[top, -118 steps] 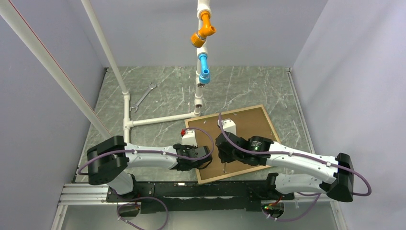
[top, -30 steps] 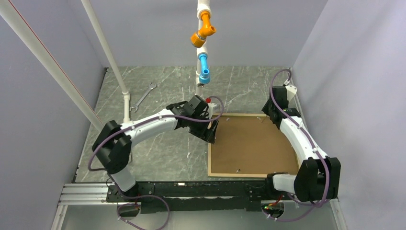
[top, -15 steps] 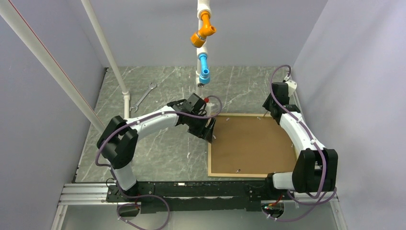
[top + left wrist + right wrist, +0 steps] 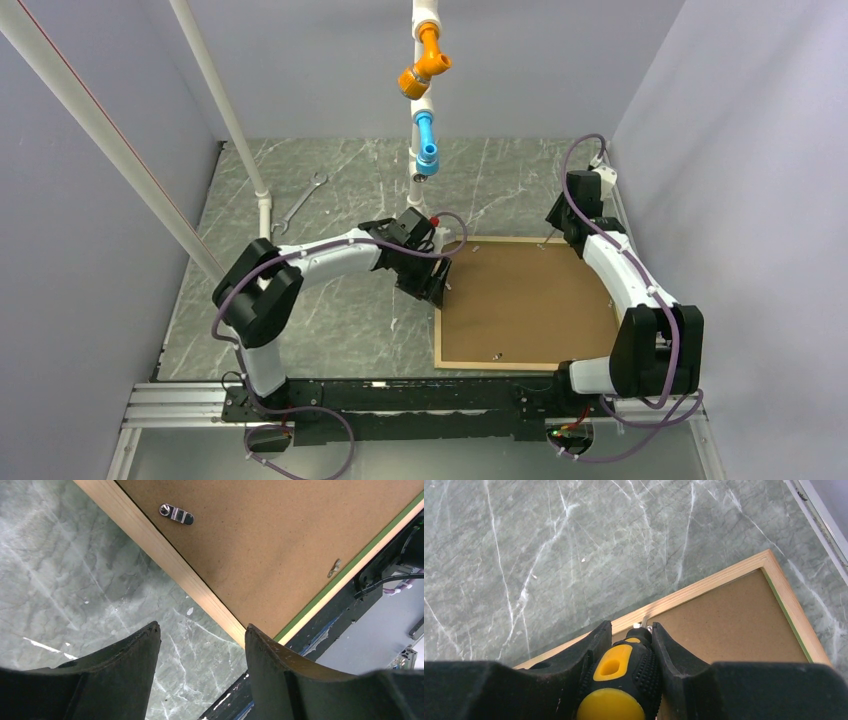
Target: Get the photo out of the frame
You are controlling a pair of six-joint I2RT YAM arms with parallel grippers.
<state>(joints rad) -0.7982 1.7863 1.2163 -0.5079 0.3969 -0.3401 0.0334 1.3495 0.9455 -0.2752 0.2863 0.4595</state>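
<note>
seemingly undoing the clips: right pincer [image 4: 631,630] grips a screwdriver [image 4: 616,680] at a clip [image 4: 644,625] on the far edge of the frame [image 4: 500,366]; left pincer [image 4: 201,627] (jaws apart, empty) hovers at its left edge; next, swing that clip aside

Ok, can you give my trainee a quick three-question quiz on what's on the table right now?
1. True or false: the frame lies with its backing panel facing up.
2. What does the right gripper hold? A a hammer, B a screwdriver, C nothing.
3. Which gripper is open above the frame's left edge?
Key: 1 true. 2 B, the screwdriver, its tip at the frame's far edge. 3 the left gripper.
</note>
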